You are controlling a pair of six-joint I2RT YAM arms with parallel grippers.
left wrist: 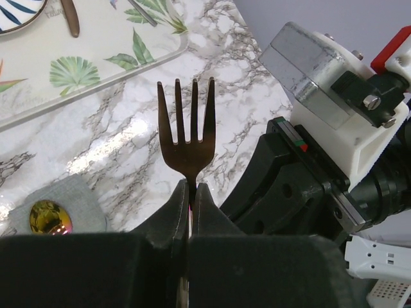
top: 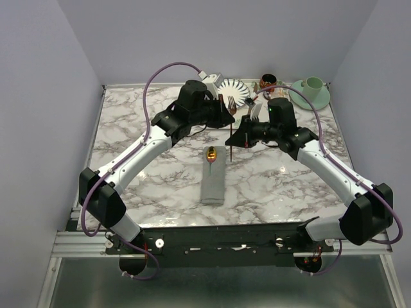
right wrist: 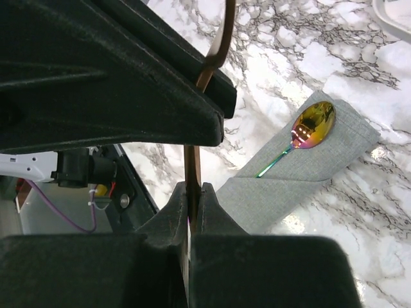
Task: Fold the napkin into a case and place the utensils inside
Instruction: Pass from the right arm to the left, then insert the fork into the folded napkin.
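Observation:
The grey napkin lies folded as a narrow case (top: 213,183) at the table's middle. The spoon is tucked in it, with the gold bowl (top: 210,154) sticking out at the far end. The case (right wrist: 302,167) and the spoon (right wrist: 313,124) also show in the right wrist view. The copper-pink fork (left wrist: 186,141) hangs in the air above the marble, beyond the case's far end. My left gripper (left wrist: 191,189) is shut on its neck just below the tines. My right gripper (right wrist: 192,189) is shut on its handle (right wrist: 192,163).
A leaf-patterned tray (left wrist: 96,58) at the back holds a striped plate (top: 234,90) and a brown-handled knife (left wrist: 70,19). A green cup on a saucer (top: 311,90) and a copper mug (top: 268,80) stand at the back right. Both arms meet over the table's far middle.

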